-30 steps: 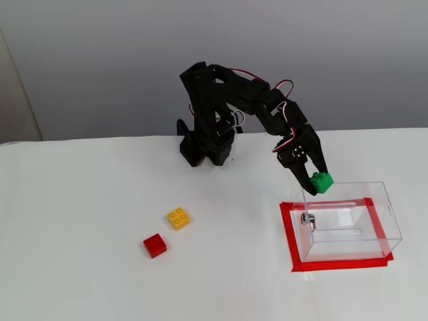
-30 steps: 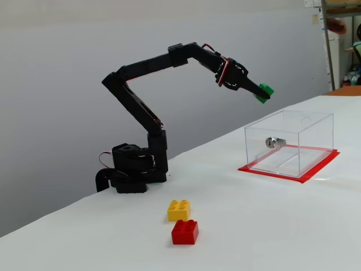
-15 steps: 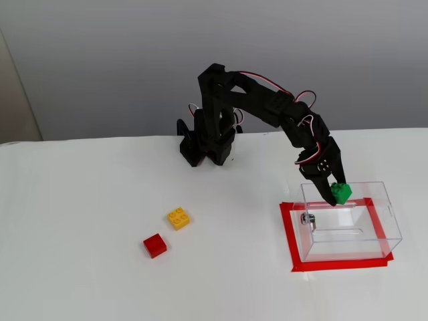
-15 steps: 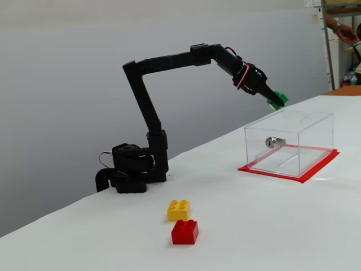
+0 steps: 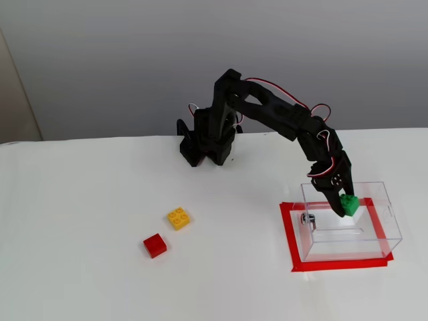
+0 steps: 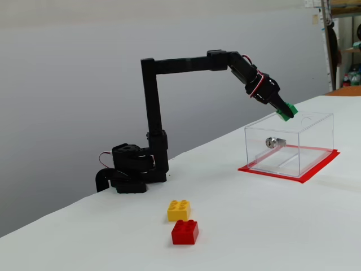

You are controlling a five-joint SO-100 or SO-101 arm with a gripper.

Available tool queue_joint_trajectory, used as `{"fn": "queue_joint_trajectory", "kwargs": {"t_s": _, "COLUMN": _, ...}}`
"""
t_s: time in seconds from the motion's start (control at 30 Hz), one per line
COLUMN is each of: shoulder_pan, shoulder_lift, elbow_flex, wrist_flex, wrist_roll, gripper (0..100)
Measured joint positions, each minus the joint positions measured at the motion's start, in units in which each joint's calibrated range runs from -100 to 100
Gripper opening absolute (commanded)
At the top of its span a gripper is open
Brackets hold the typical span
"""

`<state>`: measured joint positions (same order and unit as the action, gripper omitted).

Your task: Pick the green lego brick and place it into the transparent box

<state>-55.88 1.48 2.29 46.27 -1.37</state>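
Note:
My black gripper is shut on the green lego brick and holds it over the open top of the transparent box. In the other fixed view the gripper holds the brick just above the box's rim, near its far left corner. The box stands on a red taped rectangle and has a small metal knob on one side wall. The inside of the box looks empty.
A yellow studded brick and a red brick lie on the white table, left of the box. The arm's base stands at the table's far edge. In the other fixed view the table edge runs behind the base.

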Motion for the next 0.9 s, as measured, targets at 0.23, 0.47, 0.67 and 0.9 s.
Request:
{"fn": "queue_joint_trajectory", "kwargs": {"t_s": 0.23, "shoulder_pan": -0.96, "shoulder_lift": 0.59, "elbow_flex": -0.44, "wrist_flex": 0.0, "wrist_roll": 0.0, "gripper": 27}}
{"fn": "queue_joint_trajectory", "kwargs": {"t_s": 0.47, "shoulder_pan": -0.96, "shoulder_lift": 0.59, "elbow_flex": -0.44, "wrist_flex": 0.0, "wrist_roll": 0.0, "gripper": 28}}
{"fn": "queue_joint_trajectory", "kwargs": {"t_s": 0.67, "shoulder_pan": -0.96, "shoulder_lift": 0.59, "elbow_flex": -0.44, "wrist_flex": 0.0, "wrist_roll": 0.0, "gripper": 28}}
{"fn": "queue_joint_trajectory", "kwargs": {"t_s": 0.9, "shoulder_pan": -0.85, "shoulder_lift": -0.34, "elbow_flex": -0.44, "wrist_flex": 0.0, "wrist_roll": 0.0, "gripper": 20}}
